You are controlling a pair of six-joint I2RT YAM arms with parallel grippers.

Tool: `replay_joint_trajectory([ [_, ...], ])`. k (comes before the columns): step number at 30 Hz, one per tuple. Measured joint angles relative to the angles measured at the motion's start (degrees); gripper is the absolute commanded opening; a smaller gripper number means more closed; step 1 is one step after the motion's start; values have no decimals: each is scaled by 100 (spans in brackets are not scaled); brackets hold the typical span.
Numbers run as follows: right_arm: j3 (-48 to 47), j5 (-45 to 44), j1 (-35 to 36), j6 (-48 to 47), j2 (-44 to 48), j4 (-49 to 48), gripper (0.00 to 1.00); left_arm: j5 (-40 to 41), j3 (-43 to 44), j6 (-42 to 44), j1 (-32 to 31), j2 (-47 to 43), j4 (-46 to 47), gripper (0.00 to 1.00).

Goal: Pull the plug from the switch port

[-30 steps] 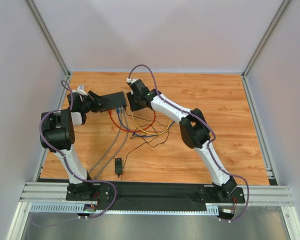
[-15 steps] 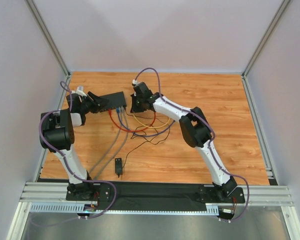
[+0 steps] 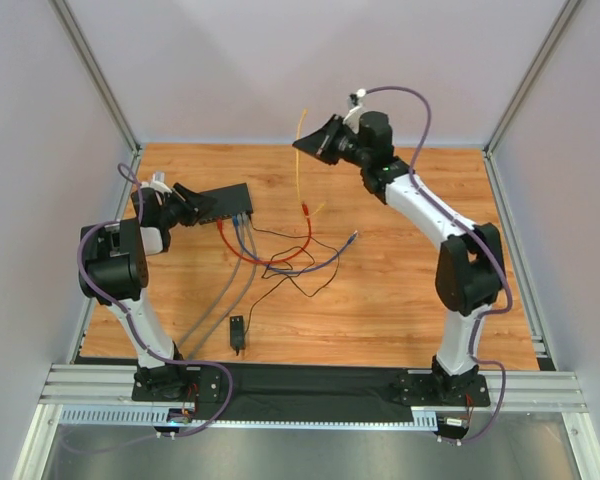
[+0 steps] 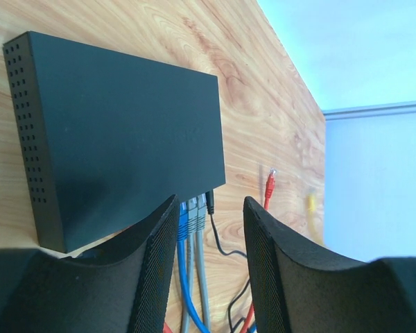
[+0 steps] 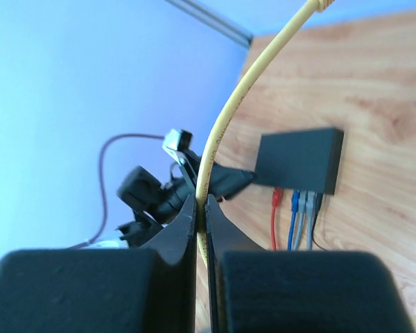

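Switch [image 3: 223, 202] lies at upper left of the counter [image 3: 430, 300]. Its yellow cable [image 3: 299, 160] looks unplugged, clenched in the right pincer [image 3: 304, 146] at top centre. Left pincer [image 4: 209, 208] stands at the switch's end, jaws parted, grip unclear. Pull apparently done; next, likely, release the cable.

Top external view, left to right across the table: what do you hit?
left end effector → switch → yellow cable → loose blue plug. The right end effector overlaps the yellow cable, so it is skipped.
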State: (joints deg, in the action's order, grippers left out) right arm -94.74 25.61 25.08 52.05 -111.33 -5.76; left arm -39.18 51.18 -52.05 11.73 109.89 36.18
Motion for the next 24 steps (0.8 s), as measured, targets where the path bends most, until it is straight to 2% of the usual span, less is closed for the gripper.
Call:
replay_joint_trajectory([
  [3,122,-20,-299,-94,525,9,0,-7,-28,-39,33,0,48,50],
  [7,422,-549,-660,-713,1134,691,0,-22,-55,-61,44,0,96,50],
  [11,649,-1639,-872,-1460,1453,1665,0,-44,-68,-87,42,0,125,46],
  [14,822,-2273,-968,-1836,1458,2260,0,-46,-68,-101,44,0,136,45],
  [19,1593,-2511,-1283,-2017,1217,2472,1,9,-37,-15,39,-7,-20,45],
  [24,2011,-2761,-1436,-2194,459,2559,10,236,20,186,-9,-87,-424,45],
])
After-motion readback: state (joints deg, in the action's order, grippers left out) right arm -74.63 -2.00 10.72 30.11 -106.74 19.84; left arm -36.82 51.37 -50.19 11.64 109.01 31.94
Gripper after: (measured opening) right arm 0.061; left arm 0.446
